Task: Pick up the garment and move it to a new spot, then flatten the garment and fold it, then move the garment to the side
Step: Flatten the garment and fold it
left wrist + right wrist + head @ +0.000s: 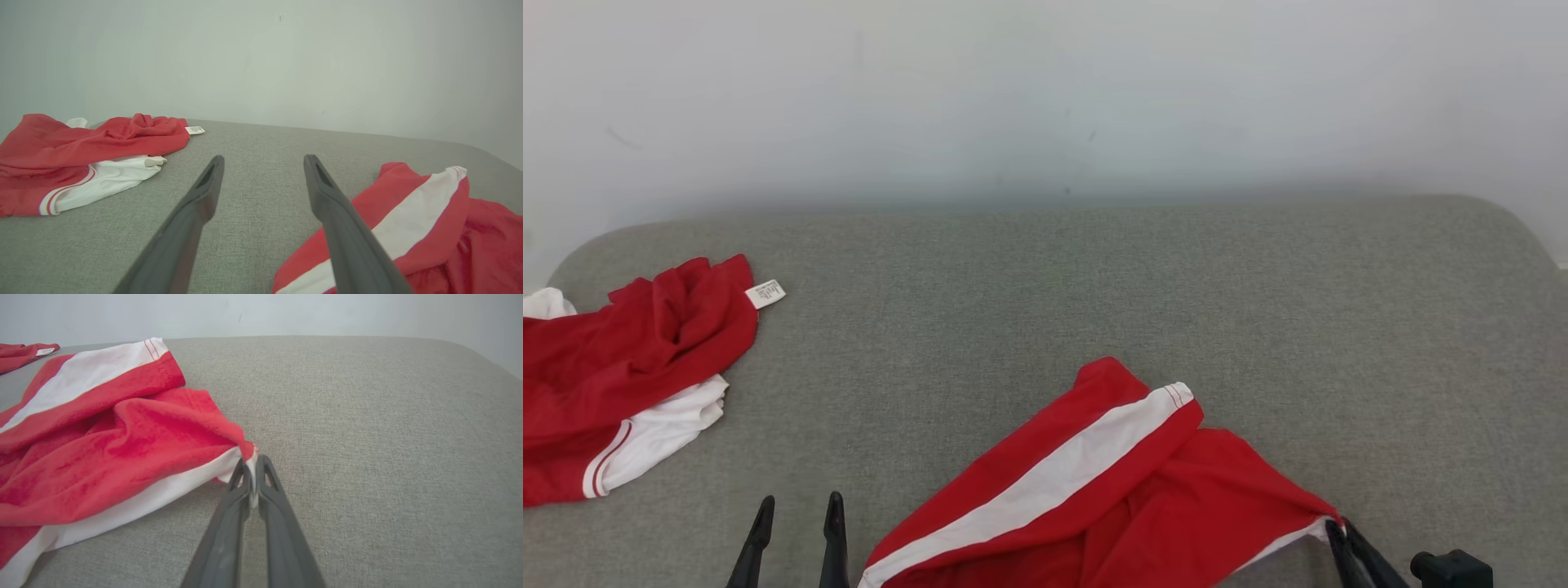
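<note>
A red garment (1111, 482) with a white stripe lies rumpled on the grey padded surface near the front edge, right of centre. My right gripper (1342, 529) is shut on the garment's right corner; the right wrist view shows the white hem of the garment (122, 457) pinched between the closed fingertips of the right gripper (252, 463). My left gripper (797, 510) stands open just left of the garment, above bare fabric. In the left wrist view, the left gripper (263, 161) has spread fingers with nothing between them, and the garment (425, 220) lies to the right.
A second red and white garment (629, 367) lies bunched at the far left with a white label (766, 294), also seen as a red and white heap (86, 159) in the left wrist view. The grey surface (1094, 278) ends at a pale wall behind.
</note>
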Tool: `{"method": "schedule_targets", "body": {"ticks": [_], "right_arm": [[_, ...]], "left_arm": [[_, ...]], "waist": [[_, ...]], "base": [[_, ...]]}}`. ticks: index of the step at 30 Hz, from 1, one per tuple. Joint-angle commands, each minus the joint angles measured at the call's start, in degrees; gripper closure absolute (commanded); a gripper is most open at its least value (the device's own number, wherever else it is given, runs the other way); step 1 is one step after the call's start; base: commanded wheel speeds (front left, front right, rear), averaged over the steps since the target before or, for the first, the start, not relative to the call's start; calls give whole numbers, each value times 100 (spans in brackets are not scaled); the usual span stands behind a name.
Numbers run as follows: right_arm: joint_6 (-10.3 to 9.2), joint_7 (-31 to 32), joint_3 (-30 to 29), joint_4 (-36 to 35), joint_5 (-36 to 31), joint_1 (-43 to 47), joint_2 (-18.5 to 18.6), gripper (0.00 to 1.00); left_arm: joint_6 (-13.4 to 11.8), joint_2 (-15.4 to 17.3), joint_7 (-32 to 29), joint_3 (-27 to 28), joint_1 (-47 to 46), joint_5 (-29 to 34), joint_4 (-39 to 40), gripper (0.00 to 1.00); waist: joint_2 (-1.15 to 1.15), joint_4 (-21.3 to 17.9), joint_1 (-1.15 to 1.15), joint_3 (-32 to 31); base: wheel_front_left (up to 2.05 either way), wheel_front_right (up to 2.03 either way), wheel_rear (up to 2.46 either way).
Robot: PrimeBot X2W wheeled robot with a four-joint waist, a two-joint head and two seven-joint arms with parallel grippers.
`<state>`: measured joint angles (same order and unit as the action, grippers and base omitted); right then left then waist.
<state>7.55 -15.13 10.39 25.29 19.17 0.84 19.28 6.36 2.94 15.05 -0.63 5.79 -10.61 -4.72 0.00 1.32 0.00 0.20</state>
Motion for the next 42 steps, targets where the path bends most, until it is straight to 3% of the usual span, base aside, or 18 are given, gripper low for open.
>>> {"method": "schedule_targets", "body": {"ticks": [1,9,12,17,27,37,38,42], "right_arm": [[-13,-3,-6,-29,62,14,-14,0],[-13,-2,-236,-1021,-14,358,-17,0],[-13,-2,-440,-1761,-138,542,-206,0],[-13,-2,-405,-2302,-304,551,-452,0],[-13,-2,-73,-2243,-370,365,-680,0],[-13,-2,123,-2270,-362,235,-784,0],[-13,-2,125,-2264,-352,225,-789,0],[-13,-2,159,-2273,-345,175,-810,0]], "left_arm": [[-14,-9,19,-4,41,-46,-43,0],[2,-8,19,50,82,-62,-187,0],[5,-8,19,146,121,-75,-236,0],[48,-10,19,80,152,-76,-482,0],[114,-3,19,-380,30,-131,-1450,0],[112,-6,19,-400,-411,-130,-2166,0],[113,-7,19,-473,-474,-179,-2239,99],[102,207,19,-698,-870,-198,-2342,100]], "waist": [[0,-67,0,12],[0,-26,0,-2],[0,-26,0,11],[0,-56,0,44],[0,-188,0,147],[0,-436,0,260],[0,-459,0,271],[0,-570,0,345]], "base": [[0,0,0],[0,0,0],[0,0,0],[0,0,0],[0,0,0],[0,0,0],[0,0,0],[0,0,0]]}}
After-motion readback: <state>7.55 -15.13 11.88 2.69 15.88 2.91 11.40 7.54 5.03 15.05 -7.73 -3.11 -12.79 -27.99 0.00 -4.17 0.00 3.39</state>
